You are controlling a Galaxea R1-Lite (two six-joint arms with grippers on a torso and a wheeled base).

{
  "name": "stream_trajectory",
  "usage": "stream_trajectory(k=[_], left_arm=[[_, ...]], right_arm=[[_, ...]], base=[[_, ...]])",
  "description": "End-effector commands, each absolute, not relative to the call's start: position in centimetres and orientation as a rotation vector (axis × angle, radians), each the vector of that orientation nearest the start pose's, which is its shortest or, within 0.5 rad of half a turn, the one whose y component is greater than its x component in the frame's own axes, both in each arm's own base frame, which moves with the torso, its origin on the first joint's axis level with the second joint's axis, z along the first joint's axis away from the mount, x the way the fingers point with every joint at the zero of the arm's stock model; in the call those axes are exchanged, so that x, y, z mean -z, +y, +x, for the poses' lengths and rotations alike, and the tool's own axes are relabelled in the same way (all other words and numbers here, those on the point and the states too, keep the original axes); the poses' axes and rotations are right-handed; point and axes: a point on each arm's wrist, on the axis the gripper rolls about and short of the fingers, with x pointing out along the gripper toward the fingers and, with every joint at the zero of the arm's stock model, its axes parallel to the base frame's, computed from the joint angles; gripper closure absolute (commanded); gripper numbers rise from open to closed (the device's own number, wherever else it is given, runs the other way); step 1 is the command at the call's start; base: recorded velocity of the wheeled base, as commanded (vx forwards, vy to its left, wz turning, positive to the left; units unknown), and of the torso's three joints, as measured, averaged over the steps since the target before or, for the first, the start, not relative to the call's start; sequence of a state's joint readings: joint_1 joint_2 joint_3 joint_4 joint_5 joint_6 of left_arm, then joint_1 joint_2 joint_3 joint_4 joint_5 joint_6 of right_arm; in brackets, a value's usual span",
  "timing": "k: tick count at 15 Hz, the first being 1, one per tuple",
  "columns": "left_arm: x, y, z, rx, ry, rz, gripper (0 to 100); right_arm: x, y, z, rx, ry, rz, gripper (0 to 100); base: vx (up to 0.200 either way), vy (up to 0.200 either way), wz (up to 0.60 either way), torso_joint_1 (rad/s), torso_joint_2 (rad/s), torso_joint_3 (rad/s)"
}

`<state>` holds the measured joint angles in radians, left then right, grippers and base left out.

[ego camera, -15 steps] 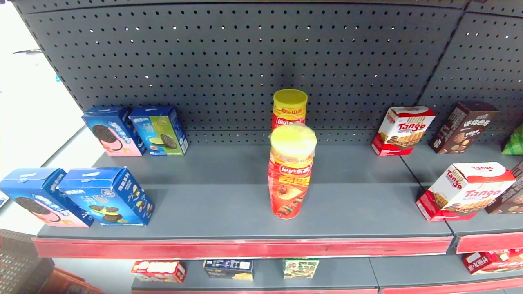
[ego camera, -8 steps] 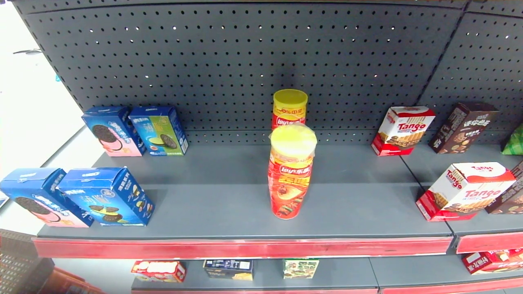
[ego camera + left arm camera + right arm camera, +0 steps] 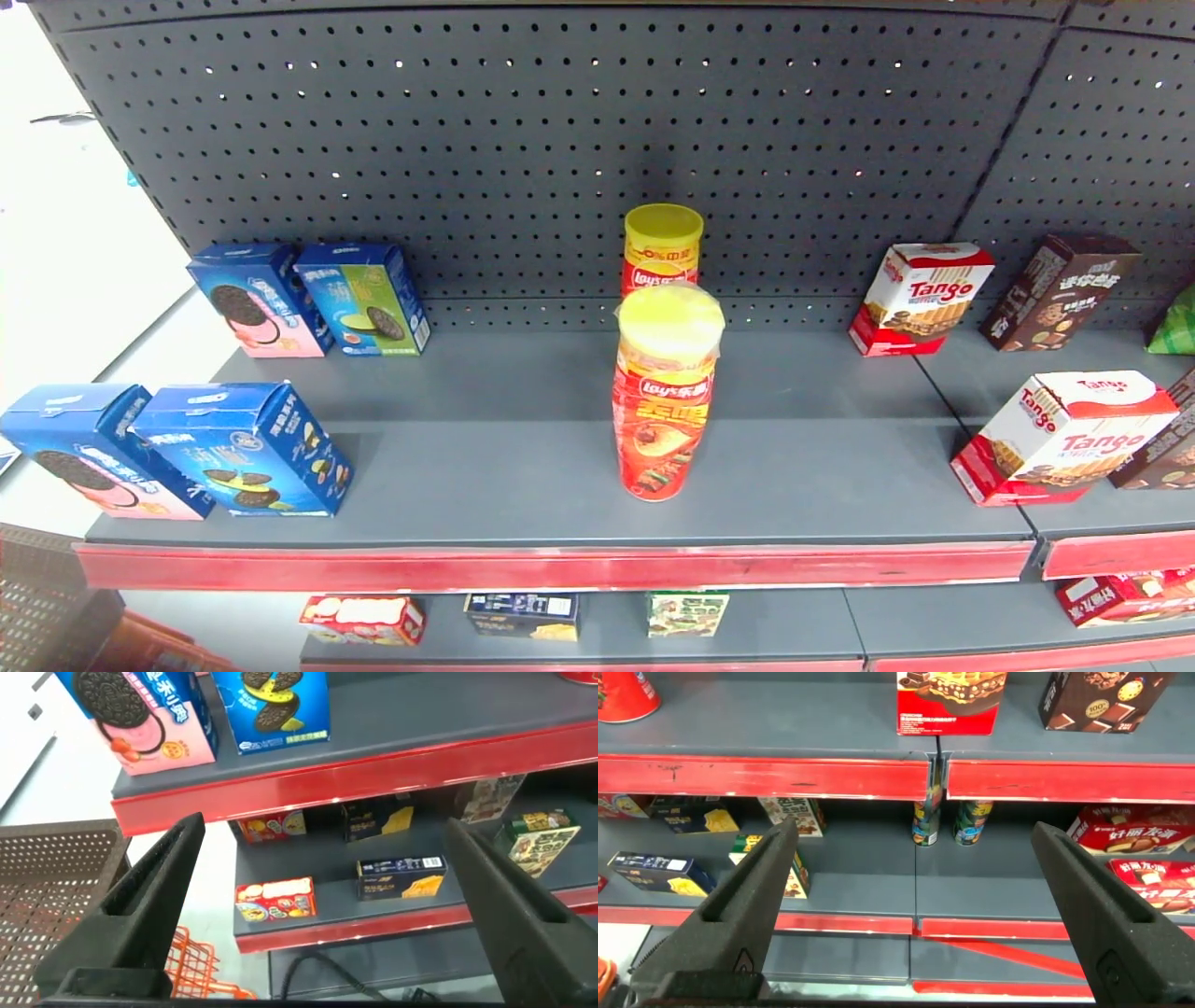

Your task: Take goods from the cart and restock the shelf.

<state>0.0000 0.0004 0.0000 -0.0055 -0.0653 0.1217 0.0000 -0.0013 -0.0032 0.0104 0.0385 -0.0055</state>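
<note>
A: Head view?
B: A red crisp tube with yellow lid (image 3: 665, 392) was seen upright on the grey metal shelf (image 3: 523, 467).
A: Left wrist?
B: The left gripper (image 3: 322, 826) was held with fingers spread, empty, near the brown mesh cart (image 3: 47, 887).
A: Right wrist?
B: The right gripper (image 3: 915, 829) was held with fingers spread, empty.

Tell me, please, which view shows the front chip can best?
The head view: the front can stands whole and upright on the shelf, lid to base. The right wrist view catches just its red base.
</note>
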Motion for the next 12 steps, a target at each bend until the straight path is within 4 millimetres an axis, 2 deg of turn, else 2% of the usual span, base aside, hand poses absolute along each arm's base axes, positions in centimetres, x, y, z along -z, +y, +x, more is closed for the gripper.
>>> stream_trajectory(k=[1,4,10,12], left_arm=[[-7.61,-0.14,-2.28,0.062,-0.010,0.120,0],[-7.60,-0.13,-2.28,0.057,-0.006,0.054,0],[-7.60,-0.09,-2.28,0.041,-0.006,0.045,0],[-7.60,-0.10,-2.28,0.043,-0.006,0.049,0]], right_arm=[[-7.52,0.09,-2.31,-0.040,0.008,-0.006,0],[-7.52,0.09,-2.31,-0.038,0.008,-0.006,0],[-7.52,0.09,-2.31,-0.040,0.008,-0.006,0],[-7.52,0.09,-2.31,-0.040,0.008,-0.006,0]], base=[[0.000,-0.200,0.00,0.002,0.00,-0.012],[0.000,0.000,0.00,0.000,0.00,0.000],[0.000,0.000,0.00,0.000,0.00,0.000],[-0.200,0.000,0.00,0.000,0.00,0.005]])
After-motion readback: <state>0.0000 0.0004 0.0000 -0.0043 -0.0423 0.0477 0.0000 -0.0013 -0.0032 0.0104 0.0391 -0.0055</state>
